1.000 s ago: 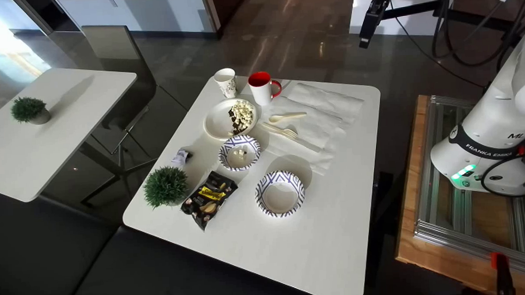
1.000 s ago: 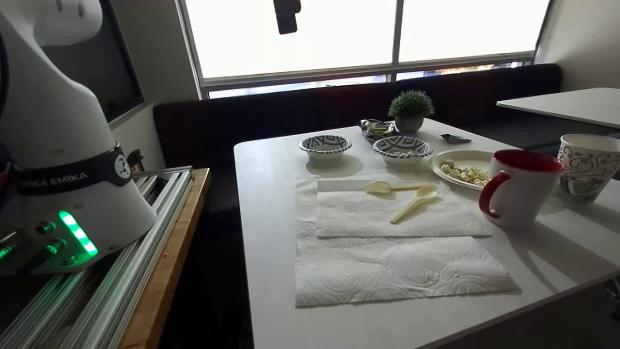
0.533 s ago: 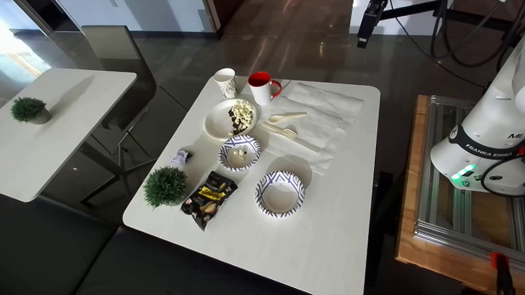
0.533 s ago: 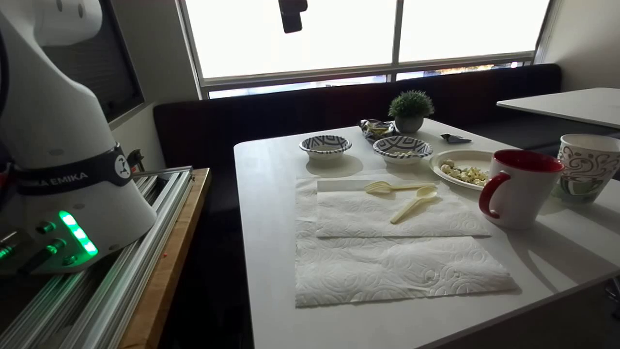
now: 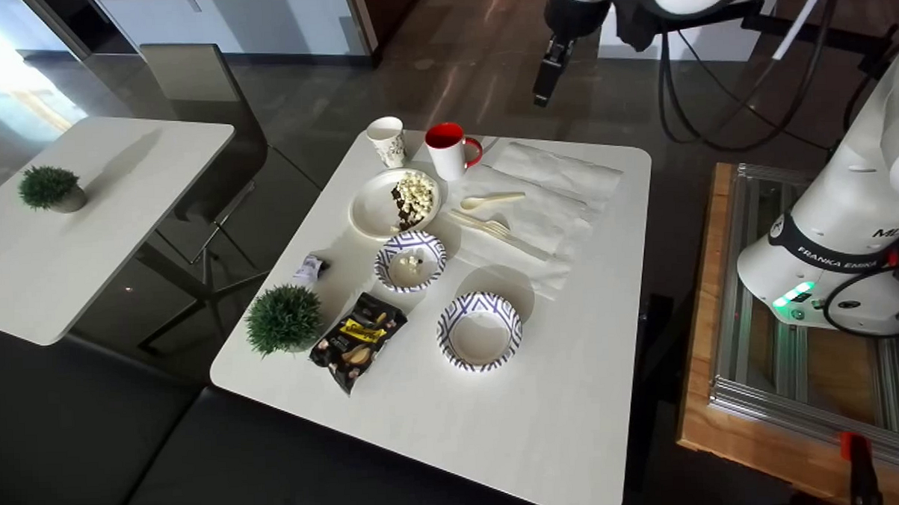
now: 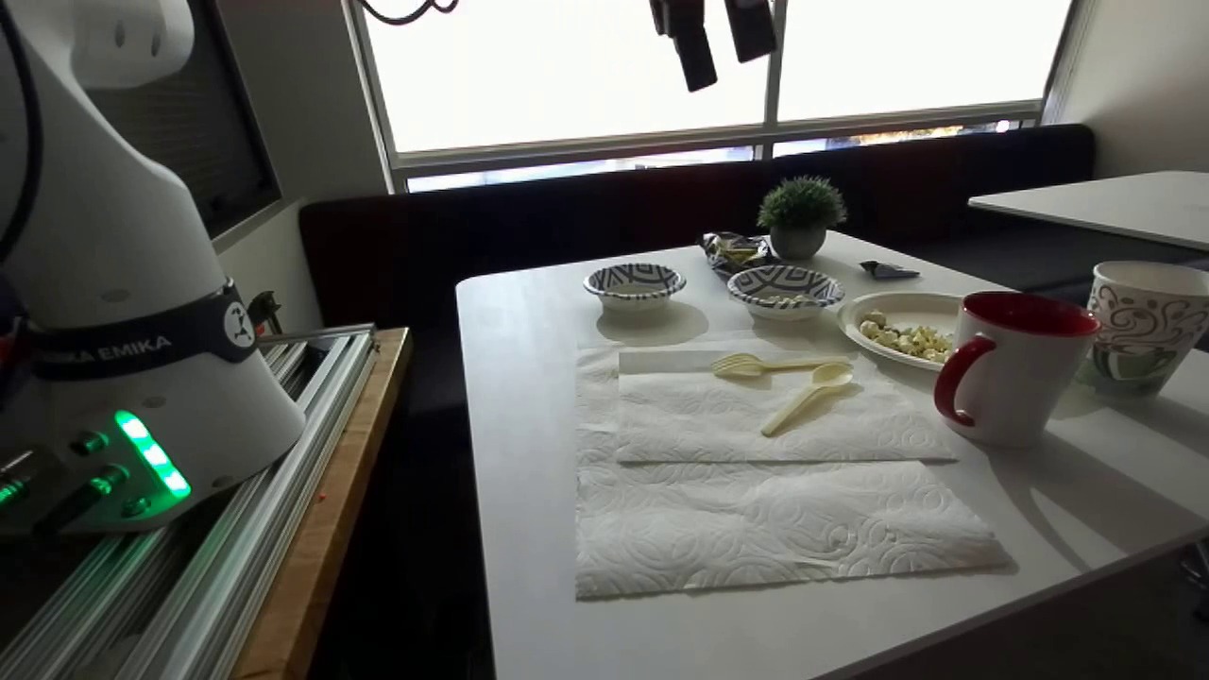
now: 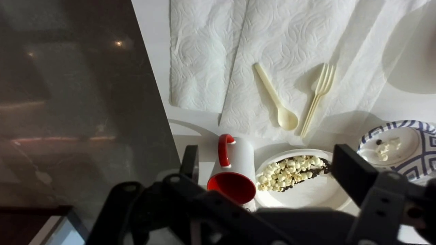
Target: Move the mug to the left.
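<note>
In an exterior view, the gripper (image 5: pixel 541 100) is seen in the air against the dark floor (image 5: pixel 473 80), well apart from the mug (image 5: pixel 446 159); its opening cannot be judged from this angle. The mug, white outside with a red interior and a red handle, is stood upright near the edge of the table (image 5: pixel 567 413), between the paper cup (image 5: pixel 388 146) and the paper towels (image 5: pixel 566 172). Just beside it, popcorn (image 5: pixel 418 197) and dark pieces (image 5: pixel 407 222) are piled on part of the plate (image 5: pixel 373 210). Farther along, 2 patterned bowls (image 5: pixel 479 338), the snack bag (image 5: pixel 359 340), the potted plant (image 5: pixel 283 318) and a small wrapper (image 5: pixel 309 268) are set out.

In an exterior view, 2 dark fingers (image 6: pixel 696 61) are shown with a gap between them, high above the table and against the bright window (image 6: pixel 567 94). The spoon (image 6: pixel 803 401) and the fork (image 6: pixel 779 365) are laid on the paper towels, and the mug's handle is turned toward that side. Green lights (image 6: pixel 151 453) are lit on the base of the robot arm (image 6: pixel 123 246).

In the wrist view, the fingers are spread wide. The mug is seen through the gap between them, nearer to 1 finger, with its red interior showing; part of the plate is seen there too.
</note>
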`<state>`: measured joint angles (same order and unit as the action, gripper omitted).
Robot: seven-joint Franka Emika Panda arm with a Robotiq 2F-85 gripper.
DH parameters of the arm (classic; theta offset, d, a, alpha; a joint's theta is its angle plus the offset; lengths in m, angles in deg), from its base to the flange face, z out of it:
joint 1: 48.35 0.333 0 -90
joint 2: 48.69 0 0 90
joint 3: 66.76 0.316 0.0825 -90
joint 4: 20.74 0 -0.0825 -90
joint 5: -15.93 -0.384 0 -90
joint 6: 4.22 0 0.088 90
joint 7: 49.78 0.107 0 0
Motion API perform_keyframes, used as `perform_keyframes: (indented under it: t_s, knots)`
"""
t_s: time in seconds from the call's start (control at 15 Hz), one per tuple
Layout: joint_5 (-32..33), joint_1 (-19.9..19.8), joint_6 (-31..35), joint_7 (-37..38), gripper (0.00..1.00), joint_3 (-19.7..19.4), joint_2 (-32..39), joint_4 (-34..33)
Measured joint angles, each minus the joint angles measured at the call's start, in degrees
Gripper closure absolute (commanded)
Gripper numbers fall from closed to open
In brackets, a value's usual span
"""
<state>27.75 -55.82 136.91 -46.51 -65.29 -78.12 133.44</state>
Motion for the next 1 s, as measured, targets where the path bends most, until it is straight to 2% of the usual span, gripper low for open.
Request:
perform_keyframes:
  t_s: [0.2, 0.73, 1.0]
  knots:
    - [0.0, 0.26, 4.24, -0.1, 0.0, 0.03, 9.3, -4.33]
    - [-1.29, 1.18, 14.21, -4.09, 0.0, -2.94, 32.22, -15.92]
    - [-7.31, 1.15, 16.05, -8.2, 0.0, -2.72, 40.77, -21.51]
